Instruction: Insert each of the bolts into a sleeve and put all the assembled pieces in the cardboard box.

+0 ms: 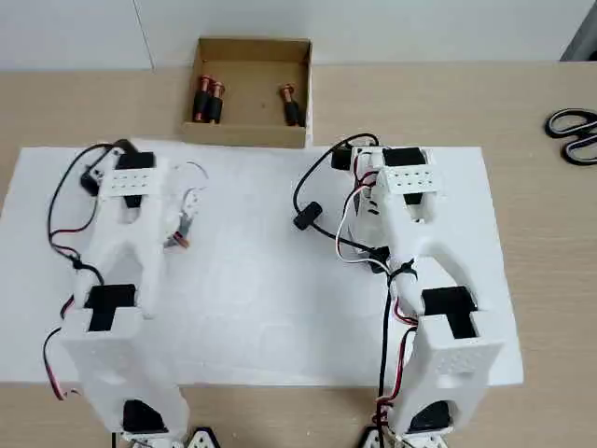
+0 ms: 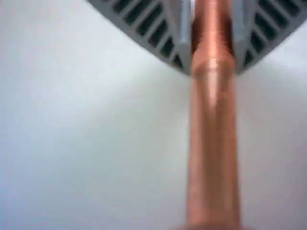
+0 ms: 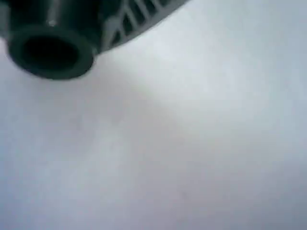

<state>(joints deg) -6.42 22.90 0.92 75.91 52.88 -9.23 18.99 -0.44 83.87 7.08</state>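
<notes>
Bolt (image 2: 212,143) in L gripper (image 2: 212,50), sleeve (image 3: 50,50) R gripper (image 3: 60,17)

High view: bright, even, diffuse overhead light. The white sheet (image 1: 270,308) is close to glare, and the arms cast only faint soft shadows. The box (image 1: 252,51) interior is slightly dimmer. Left wrist: pale highlight streak along the bolt (image 2: 211,143). Right wrist: the sleeve (image 3: 48,52) bore is black, with a soft grey shadow on the sheet beside it.

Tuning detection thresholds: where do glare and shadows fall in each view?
High view: only faint shadows on the white sheet; left wrist view: a glare streak down the copper-coloured metal bolt; right wrist view: soft shadow cast by the black cylindrical sleeve.
</notes>
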